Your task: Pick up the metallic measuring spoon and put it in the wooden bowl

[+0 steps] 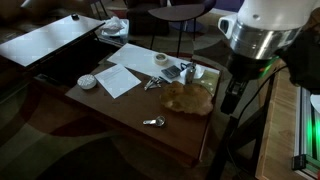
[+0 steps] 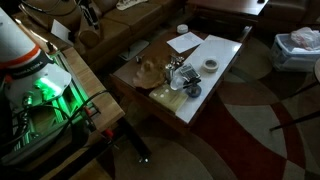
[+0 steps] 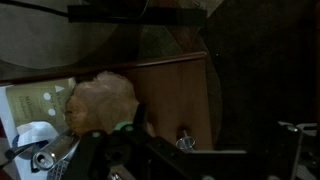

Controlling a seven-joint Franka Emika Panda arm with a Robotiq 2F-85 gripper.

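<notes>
The metallic measuring spoon (image 1: pixel 153 122) lies on the wooden table (image 1: pixel 120 110) near its front edge, apart from the bowl. In the wrist view the spoon (image 3: pixel 185 138) shows as a small shiny shape just ahead of the jaws. The wooden bowl (image 1: pixel 188 97) is wide, shallow and tan, and sits at the table end nearest the robot; it also shows in an exterior view (image 2: pixel 150 72) and the wrist view (image 3: pixel 100 100). My gripper (image 1: pixel 232 95) hangs off the table's end, above table height. In the wrist view the gripper (image 3: pixel 200 160) is dark, its fingers wide apart and empty.
A silvery utensil cluster (image 1: pixel 168 70) stands behind the bowl. A white sheet of paper (image 1: pixel 122 78) and a small white round dish (image 1: pixel 88 81) lie at the far end. A dark bench (image 1: pixel 60 45) stands beyond the table.
</notes>
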